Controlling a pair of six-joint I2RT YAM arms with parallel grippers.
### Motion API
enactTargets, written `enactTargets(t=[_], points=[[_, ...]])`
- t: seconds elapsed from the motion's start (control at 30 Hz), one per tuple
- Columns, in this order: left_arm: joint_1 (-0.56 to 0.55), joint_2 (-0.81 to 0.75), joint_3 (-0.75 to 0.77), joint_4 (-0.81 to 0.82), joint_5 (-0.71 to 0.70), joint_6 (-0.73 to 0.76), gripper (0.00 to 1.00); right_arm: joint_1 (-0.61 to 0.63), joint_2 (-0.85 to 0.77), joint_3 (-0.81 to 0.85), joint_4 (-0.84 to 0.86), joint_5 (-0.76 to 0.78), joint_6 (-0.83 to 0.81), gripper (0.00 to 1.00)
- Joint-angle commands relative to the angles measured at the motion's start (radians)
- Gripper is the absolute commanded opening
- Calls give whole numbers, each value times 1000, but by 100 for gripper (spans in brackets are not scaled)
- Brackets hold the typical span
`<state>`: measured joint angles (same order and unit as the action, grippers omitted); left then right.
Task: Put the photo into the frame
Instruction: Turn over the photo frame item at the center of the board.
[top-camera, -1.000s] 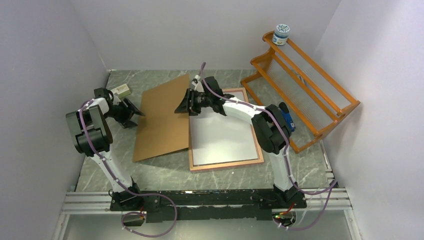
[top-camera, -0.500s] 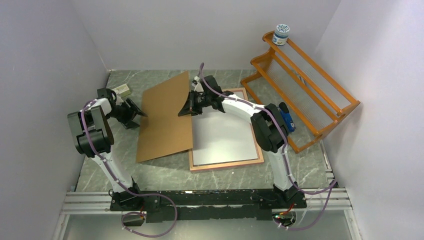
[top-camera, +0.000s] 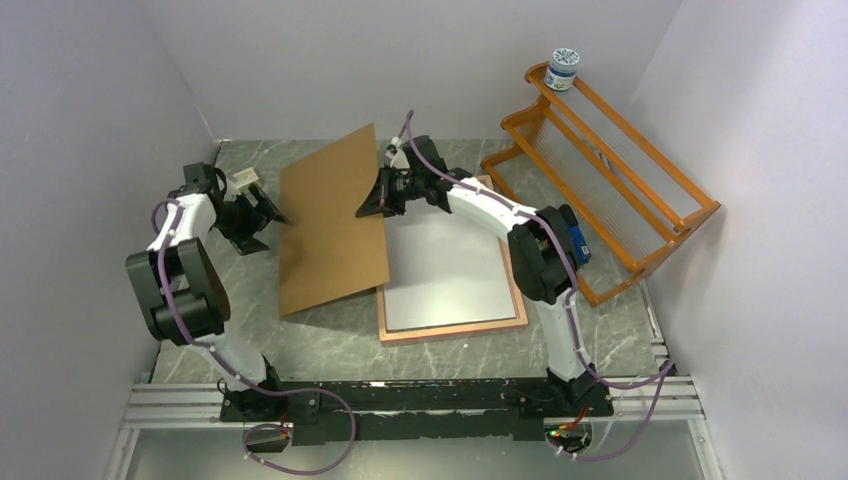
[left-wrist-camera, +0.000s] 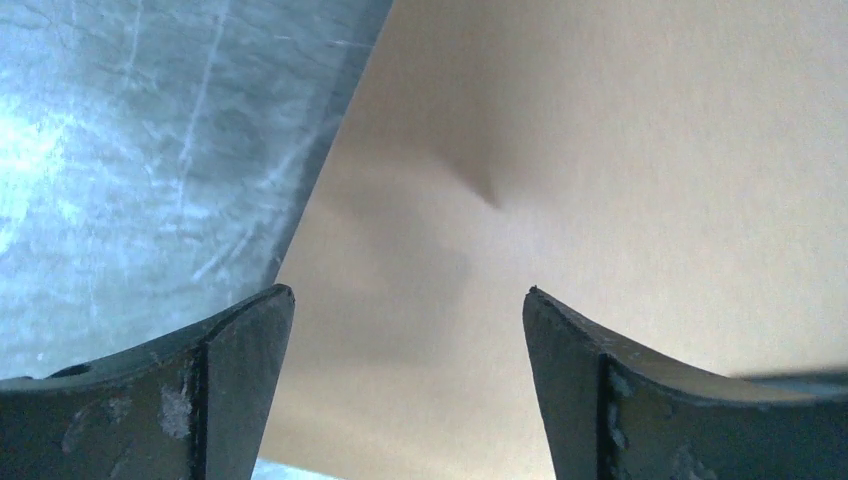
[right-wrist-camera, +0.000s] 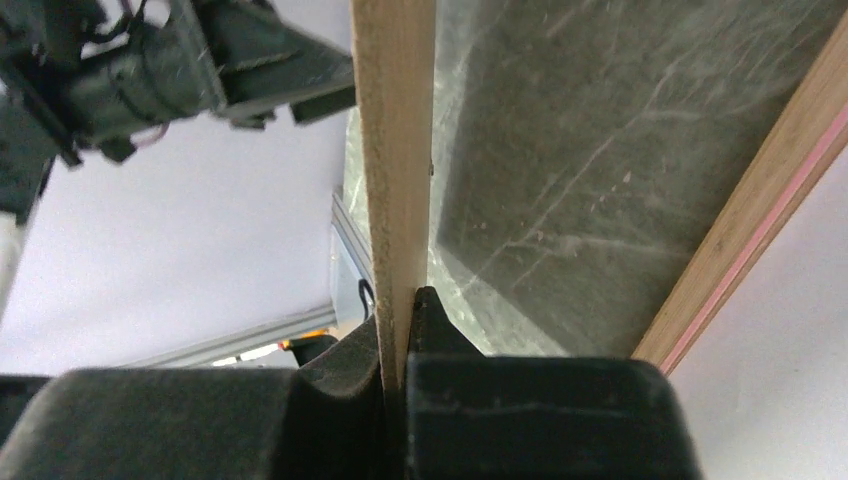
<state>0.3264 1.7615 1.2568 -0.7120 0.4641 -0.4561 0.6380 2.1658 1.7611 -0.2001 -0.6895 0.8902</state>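
Observation:
The frame (top-camera: 455, 330) lies flat right of centre, its pinkish rim (right-wrist-camera: 760, 200) also showing in the right wrist view. A white sheet (top-camera: 445, 265) fills it, seemingly the photo with its pale back up; no print shows. A brown backing board (top-camera: 330, 225) stands tilted left of the frame, its right edge raised. My right gripper (top-camera: 372, 207) is shut on that raised edge, the thin board edge (right-wrist-camera: 393, 150) pinched at my right gripper (right-wrist-camera: 405, 300). My left gripper (top-camera: 272, 218) is open at the board's left edge. In the left wrist view the board (left-wrist-camera: 600, 150) lies beyond my left gripper (left-wrist-camera: 408, 292), untouched.
An orange wooden rack (top-camera: 610, 180) leans at the back right with a small jar (top-camera: 563, 68) on top. A small beige block (top-camera: 243, 181) sits behind my left wrist. White walls close in on three sides of the marble-patterned table (top-camera: 330, 340).
My right gripper has shut on the board's right edge and raised it, tilting the board steeper. The left gripper has opened wider and its arm has risen.

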Motion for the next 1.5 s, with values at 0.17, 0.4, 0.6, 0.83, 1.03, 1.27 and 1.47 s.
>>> enactTargets(t=[0.17,0.4,0.6,0.83,1.03,1.27,1.47], points=[[-6,-303,-3,-60,-29,-13,94,-98,-143,102,75,-62,133,0],[-7,-325,32,-97,132,-14,94,-164,-227,67,165,-148,183,0],[-6,-311,34,-48,368,-34,94,-195,-286,49,216,-230,220,0],[-8,-330,81,-4,605,-50,90,-213,-312,35,287,-318,260,0],[-7,-351,97,113,749,-110,83,-219,-330,31,301,-379,259,0],[-8,-348,63,398,817,-351,65,-225,-363,-46,432,-451,334,0],[-9,-379,26,541,820,-417,32,-232,-387,-34,290,-453,212,0]])
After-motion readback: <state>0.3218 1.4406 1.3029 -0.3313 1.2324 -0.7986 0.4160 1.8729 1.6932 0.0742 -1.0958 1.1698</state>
